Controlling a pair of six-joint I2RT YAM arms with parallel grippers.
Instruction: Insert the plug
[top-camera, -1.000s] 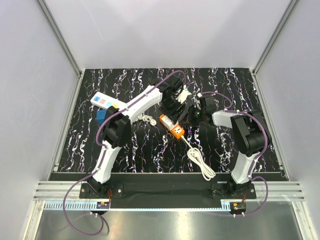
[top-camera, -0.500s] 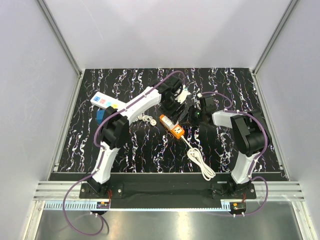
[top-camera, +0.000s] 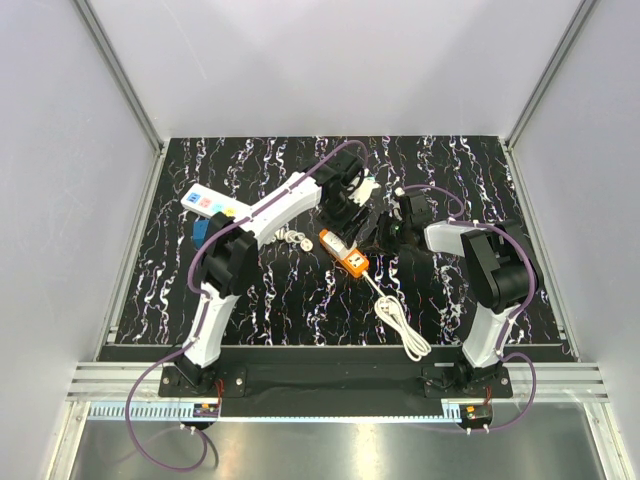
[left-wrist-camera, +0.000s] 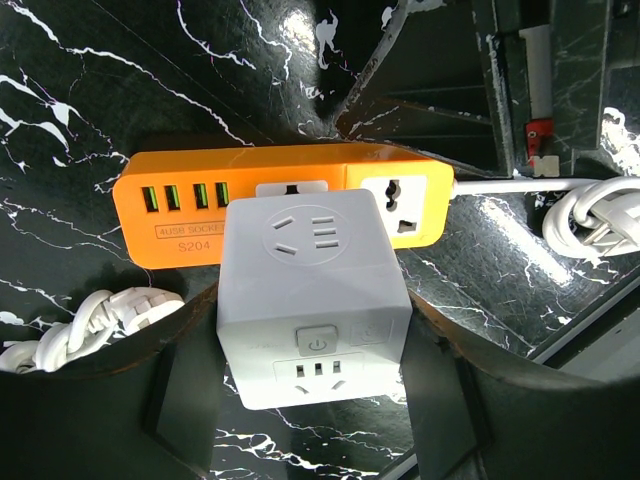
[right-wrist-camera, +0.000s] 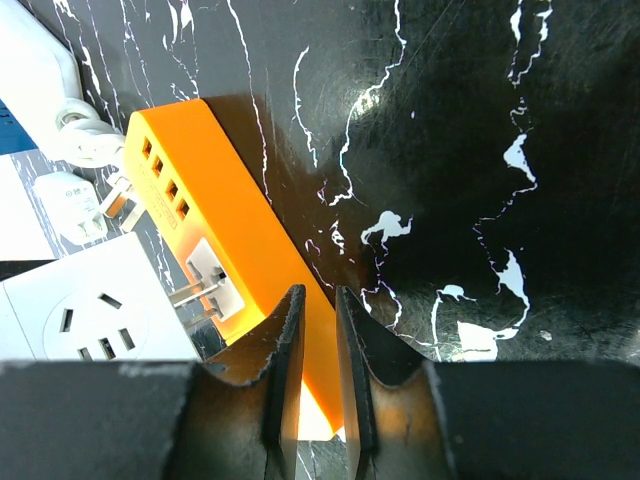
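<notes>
The plug (left-wrist-camera: 313, 290) is a white cube, and my left gripper (left-wrist-camera: 313, 325) is shut on its two sides. It hangs right by the orange power strip (left-wrist-camera: 200, 215). In the right wrist view the plug (right-wrist-camera: 95, 310) has its metal prongs (right-wrist-camera: 185, 295) at the white socket (right-wrist-camera: 215, 280) on the strip (right-wrist-camera: 250, 230), the prongs still showing. My right gripper (right-wrist-camera: 318, 300) has its jaws almost together, over the strip's near edge. From above, the plug (top-camera: 369, 190), left gripper (top-camera: 360, 202), strip (top-camera: 343, 252) and right gripper (top-camera: 383, 235) crowd together at the table's middle.
The strip's white cable (top-camera: 400, 320) runs coiled toward the near edge. A small white charger plug with cord (top-camera: 292, 238) lies left of the strip. A white strip with coloured buttons (top-camera: 210, 203) and a blue object (top-camera: 203, 232) lie at the far left.
My left gripper with the plug has stayed still near the strip. The right arm and the strip have not visibly moved.
</notes>
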